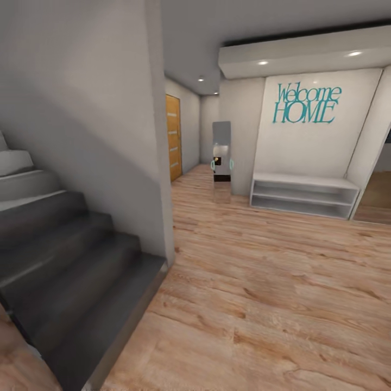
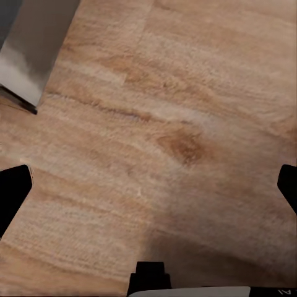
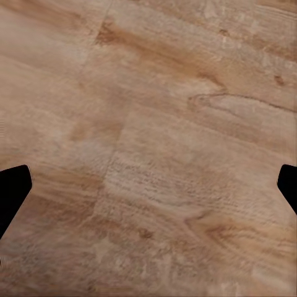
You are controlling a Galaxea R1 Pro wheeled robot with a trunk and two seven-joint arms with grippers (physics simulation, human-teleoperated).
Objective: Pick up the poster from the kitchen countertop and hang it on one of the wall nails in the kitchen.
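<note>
1. The left tool (image 2: 148, 185) is standing open in the left wrist view, its two dark fingertips (image 2: 13, 192) showing at opposite edges with nothing between them, facing down at the wooden floor (image 2: 185, 124).
2. A grey slab edge (image 2: 31, 55) is lying on the floor at about 10 o'clock in that same view.
3. The right tool (image 3: 148, 185) is likewise standing open and gripping nothing, with bare wooden floor beneath it.
4. In the head view, dark grey stairs (image 1: 65, 271) are rising at 8 o'clock beside a white wall (image 1: 87, 119).
5. Teal "Welcome HOME" lettering (image 1: 306, 103) is hanging at 1 o'clock above a low white shelf unit (image 1: 304, 194).
6. An orange door (image 1: 173, 137) is showing near 12 o'clock, with a tall grey mirror (image 1: 221, 157) just right of it.
7. The poster and kitchen counter are lying outside these views, so their location cannot be told.
</note>
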